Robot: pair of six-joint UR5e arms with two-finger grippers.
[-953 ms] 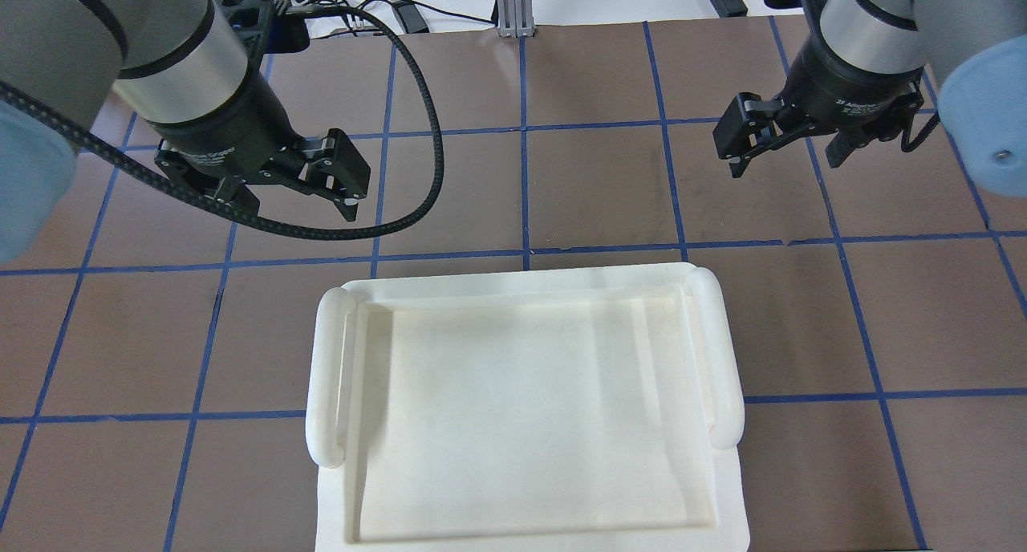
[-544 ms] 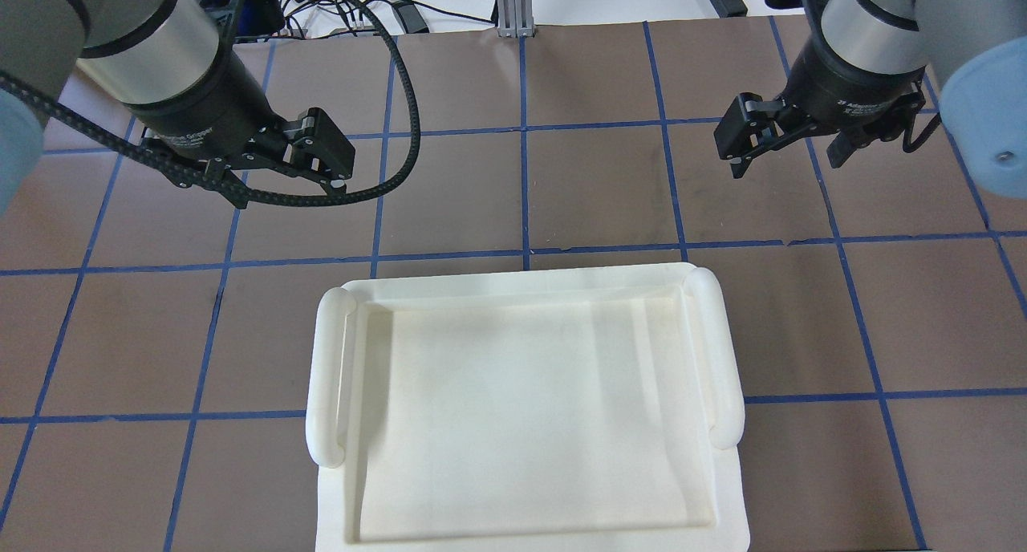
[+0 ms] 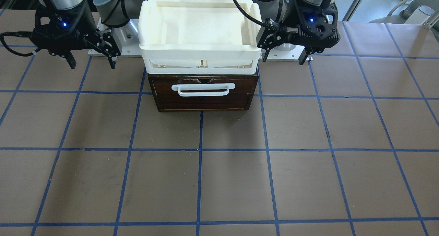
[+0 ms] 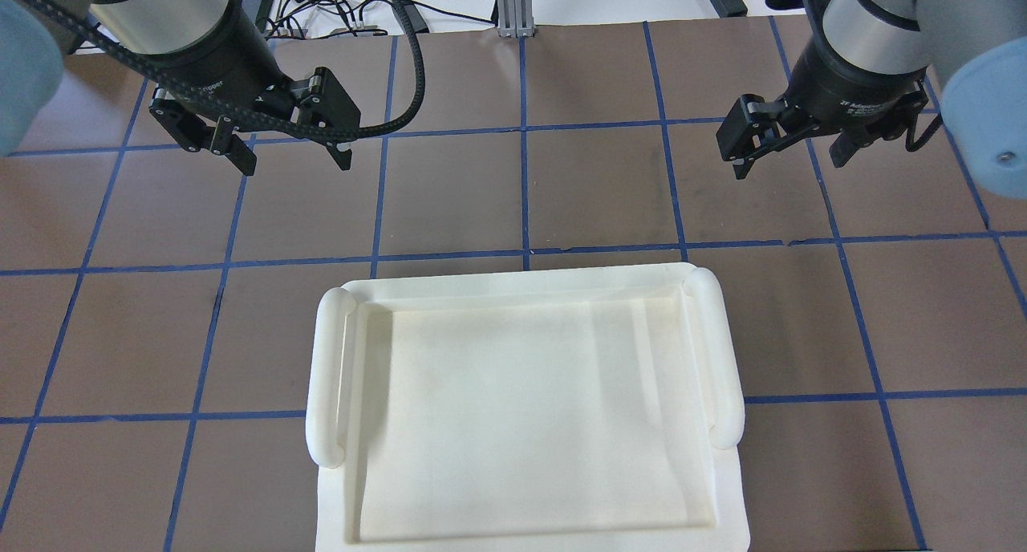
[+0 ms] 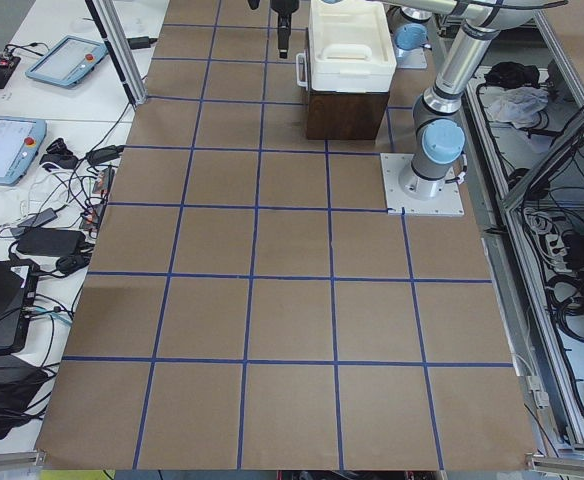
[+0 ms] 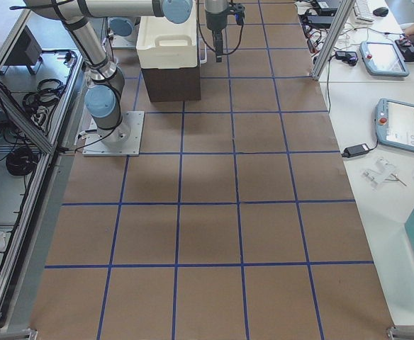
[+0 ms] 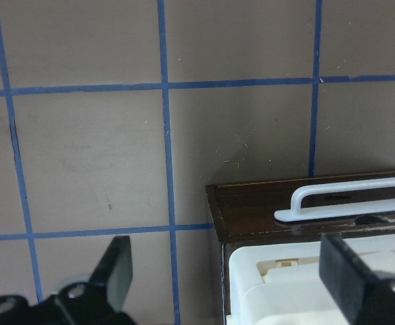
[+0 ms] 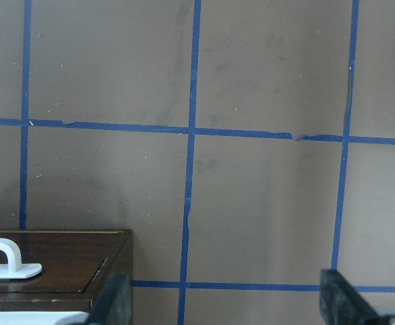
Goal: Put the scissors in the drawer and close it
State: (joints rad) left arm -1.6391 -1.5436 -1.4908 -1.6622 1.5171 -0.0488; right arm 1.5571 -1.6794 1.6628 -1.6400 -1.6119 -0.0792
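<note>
The drawer (image 3: pixel 202 102) is shut, its dark brown front and white bar handle (image 3: pixel 203 89) facing away from the robot. It also shows in the left wrist view (image 7: pixel 251 210) and the right wrist view (image 8: pixel 69 261). The scissors show in no view. My left gripper (image 4: pixel 289 155) is open and empty, hanging above the table beside the drawer's front corner; it also shows in the front view (image 3: pixel 283 60). My right gripper (image 4: pixel 790 165) is open and empty above the table on the other side (image 3: pixel 92 66).
A white plastic tray (image 4: pixel 329 375) sits on top of the drawer cabinet and hides it in the overhead view. Brown table covering with a blue tape grid (image 3: pixel 205 181) spreads in front of the drawer. Cables and tablets lie beyond the table edges.
My left gripper has moved farther from the tray, toward the top of the overhead view. The right gripper has stayed put.
</note>
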